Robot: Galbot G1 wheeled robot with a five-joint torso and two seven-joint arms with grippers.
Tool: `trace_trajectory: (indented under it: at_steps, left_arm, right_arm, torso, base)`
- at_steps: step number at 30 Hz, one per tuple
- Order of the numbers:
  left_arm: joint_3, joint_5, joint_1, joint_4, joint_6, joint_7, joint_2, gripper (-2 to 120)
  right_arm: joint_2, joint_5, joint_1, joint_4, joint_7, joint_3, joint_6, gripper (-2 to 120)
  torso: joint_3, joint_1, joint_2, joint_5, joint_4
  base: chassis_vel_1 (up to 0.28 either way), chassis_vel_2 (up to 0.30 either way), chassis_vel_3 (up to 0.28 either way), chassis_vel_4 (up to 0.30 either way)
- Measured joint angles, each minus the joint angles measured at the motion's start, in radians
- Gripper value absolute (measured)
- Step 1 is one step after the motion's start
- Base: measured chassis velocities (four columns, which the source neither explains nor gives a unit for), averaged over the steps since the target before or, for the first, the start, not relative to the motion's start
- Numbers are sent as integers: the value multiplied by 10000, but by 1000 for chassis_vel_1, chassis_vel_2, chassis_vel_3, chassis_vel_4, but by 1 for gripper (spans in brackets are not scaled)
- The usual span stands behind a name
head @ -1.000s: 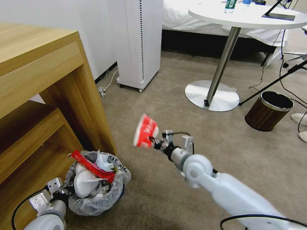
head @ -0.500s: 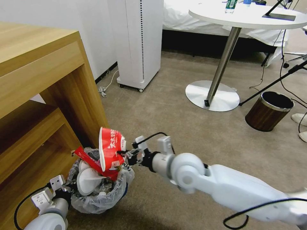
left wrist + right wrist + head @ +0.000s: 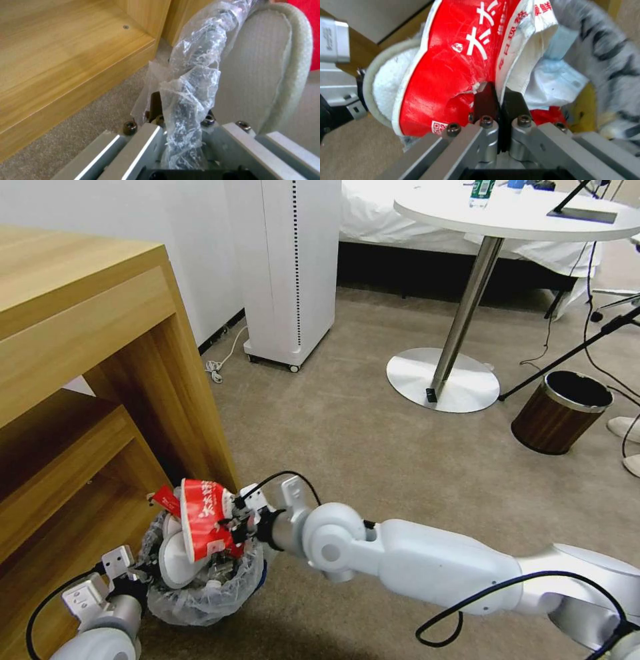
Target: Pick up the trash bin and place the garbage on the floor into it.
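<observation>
Beige carpet floor (image 3: 373, 460), wooden shelf unit (image 3: 100, 380) at left. Trash bin (image 3: 200, 597) sits on the floor beside the shelf unit's foot, clear bag liner (image 3: 190, 82) bunched over its rim, stuffed with a white slipper (image 3: 175, 560). Red paper cup (image 3: 207, 517) hangs over the bin mouth, pinched in the closed right pincer (image 3: 233, 525). Left pincer (image 3: 181, 140) clamps the bin's bagged rim. Brown wood-grain bin (image 3: 560, 410) well apart, right.

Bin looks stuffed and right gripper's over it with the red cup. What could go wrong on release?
1. The trash bin is heaped with a white slipper; the red cup, pinched by the right gripper, may perch on top and roll out.
2. The left gripper holds only the bagged rim, beside the wooden cabinet; a push could tip the bin.
</observation>
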Motion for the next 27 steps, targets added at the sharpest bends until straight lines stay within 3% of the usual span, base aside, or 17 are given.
trace_trajectory:
  at_steps: [12,22,27]
  left_arm:
    - [19,23,-36,125,-69,38,-15,1]
    - [66,54,-59,205,-130,72,-60,1]
    - [68,59,-72,271,-154,98,-46,1]
  right_arm:
    - [755,284,-139,-1193,628,-252,-534,0]
    - [973,77,-231,-1487,575,-361,-607,0]
    - [816,-244,-299,-1262,409,-168,-568,14]
  torso:
    - [0,0,0,0,0]
    - [0,0,-1,1,0]
    - [0,0,0,2,0]
  base:
    - [0,0,0,0]
    - [0,0,0,0]
    - [0,0,0,0]
